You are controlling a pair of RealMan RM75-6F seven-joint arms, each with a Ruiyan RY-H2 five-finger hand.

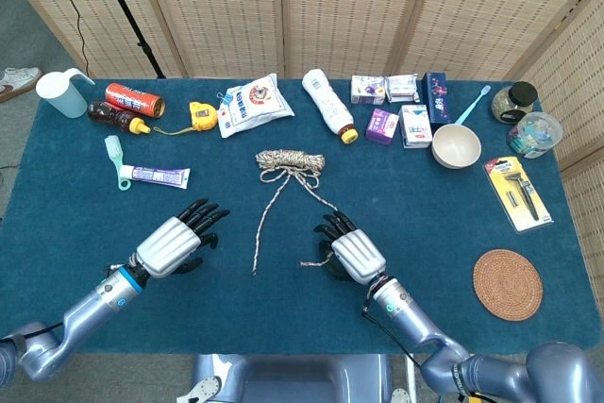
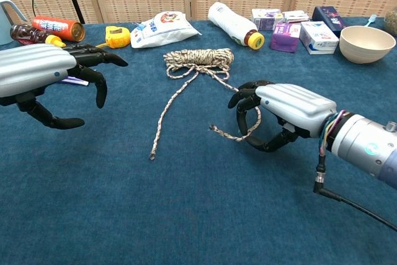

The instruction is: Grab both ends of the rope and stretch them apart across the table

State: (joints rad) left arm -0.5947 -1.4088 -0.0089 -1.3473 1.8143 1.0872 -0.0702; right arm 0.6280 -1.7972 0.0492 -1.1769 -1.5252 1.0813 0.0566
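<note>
Rope (image 1: 288,159) is lying mid-table, coiled bundle at the far end, two loose tails running toward the robot. Right hand (image 1: 351,254) is curling around the right tail's end, holding it. Left hand (image 1: 176,241) is hovering left of the other tail, fingers spread, holding nothing. Bowl (image 1: 457,145) is sitting far right; contents not visible. Blue tablecloth (image 1: 425,214); wicker screens (image 1: 226,7) behind.

A robot test room: a blue cloth-covered table (image 1: 444,214) with household items, closed in by woven folding screens (image 1: 340,7).
</note>
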